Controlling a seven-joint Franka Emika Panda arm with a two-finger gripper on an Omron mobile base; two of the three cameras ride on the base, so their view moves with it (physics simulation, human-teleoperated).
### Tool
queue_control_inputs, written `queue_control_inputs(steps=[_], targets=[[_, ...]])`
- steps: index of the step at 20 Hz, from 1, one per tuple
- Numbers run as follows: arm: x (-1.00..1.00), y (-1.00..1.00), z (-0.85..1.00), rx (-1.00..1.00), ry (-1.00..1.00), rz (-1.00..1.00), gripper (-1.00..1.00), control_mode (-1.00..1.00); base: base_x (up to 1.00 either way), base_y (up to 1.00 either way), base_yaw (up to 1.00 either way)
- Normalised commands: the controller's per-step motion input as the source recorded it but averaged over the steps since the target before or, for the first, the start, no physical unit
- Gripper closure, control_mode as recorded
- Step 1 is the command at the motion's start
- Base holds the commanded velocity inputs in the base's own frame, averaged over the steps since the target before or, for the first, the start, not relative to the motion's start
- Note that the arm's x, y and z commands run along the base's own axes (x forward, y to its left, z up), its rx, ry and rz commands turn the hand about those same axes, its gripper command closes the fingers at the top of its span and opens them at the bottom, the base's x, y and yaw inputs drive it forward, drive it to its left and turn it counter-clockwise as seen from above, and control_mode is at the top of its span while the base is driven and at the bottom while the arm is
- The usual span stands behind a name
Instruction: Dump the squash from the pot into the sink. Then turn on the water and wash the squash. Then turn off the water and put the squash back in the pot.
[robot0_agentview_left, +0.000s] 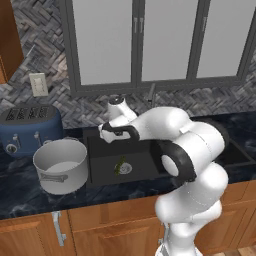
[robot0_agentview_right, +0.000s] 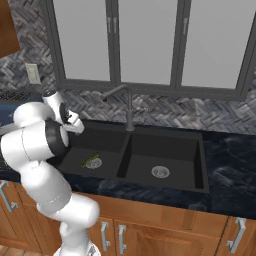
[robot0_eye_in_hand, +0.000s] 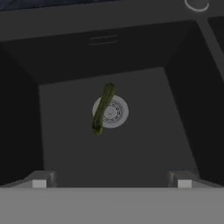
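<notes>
The squash (robot0_eye_in_hand: 103, 109) lies on the floor of the sink (robot0_eye_in_hand: 144, 148), across the edge of the round silver drain (robot0_eye_in_hand: 113, 112), straight ahead of the jaws and apart from them. The jaws stand spread wide, holding nothing. The pot (robot0_agentview_left: 61, 166) stands upright on the surface (robot0_agentview_left: 20, 192) beside the sink, near the blue toaster (robot0_agentview_left: 30, 129).

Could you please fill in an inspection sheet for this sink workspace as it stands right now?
Surface: dark marbled counter over wooden cabinets.
Job's things: squash lies across the drain in the left basin of the sink; pot stands upright on the counter left of the sink; faucet, no water running.
Clutter: blue toaster behind the pot.
Grippers: tool open above the squash, holding nothing.
Cables: nothing seen.
Surroundings: herringbone backsplash, windows, wall outlet.
</notes>
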Motion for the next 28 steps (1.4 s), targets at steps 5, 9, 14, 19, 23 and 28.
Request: queue_control_inputs(steps=[5, 9, 14, 19, 23, 28], targets=[[0.41, 0.11, -0.45, 0.00, 0.09, 0.00, -1.00, -1.00, 0.00, 0.00, 0.00], [0.24, 0.04, -0.60, -0.01, 0.02, 0.00, -1.00, -1.00, 0.00, 0.00, 0.00], [0.29, 0.00, -0.64, 0.00, 0.00, 0.00, -1.00, -1.00, 0.00, 0.00, 0.00], [0.28, 0.00, -0.56, 0.00, 0.00, 0.00, -1.00, -1.00, 0.00, 0.00, 0.00], [0.18, 0.00, -0.47, 0.00, 0.00, 0.00, -1.00, -1.00, 0.00, 0.00, 0.00], [0.23, 0.00, -0.37, 0.00, 0.00, 0.00, -1.00, -1.00, 0.00, 0.00, 0.00]])
